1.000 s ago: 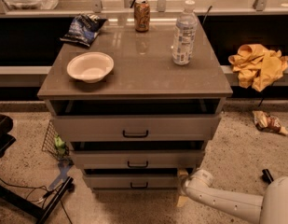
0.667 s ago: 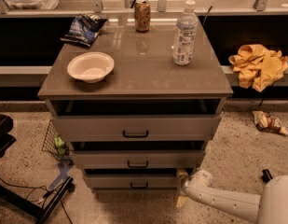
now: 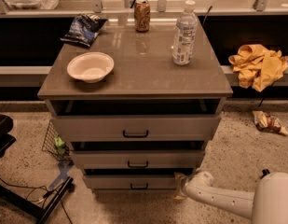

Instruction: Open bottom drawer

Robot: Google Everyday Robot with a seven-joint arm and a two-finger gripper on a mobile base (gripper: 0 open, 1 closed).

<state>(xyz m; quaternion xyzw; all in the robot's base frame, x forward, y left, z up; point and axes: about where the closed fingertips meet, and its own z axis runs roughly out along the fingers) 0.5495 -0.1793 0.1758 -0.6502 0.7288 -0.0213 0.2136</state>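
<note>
The tool (image 3: 180, 186) stays low at the bottom drawer's (image 3: 111, 181) right end, open or closed I cannot tell. The drawer sits lowest, just above the floor.

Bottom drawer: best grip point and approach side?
Grip the small black bar handle centred on the bottom drawer front, coming straight from the front. The bar lies horizontal, so pinch it from above and below; the rest of the front is flat, with nothing else to hold. The hand sits low by the front's right end.
</note>
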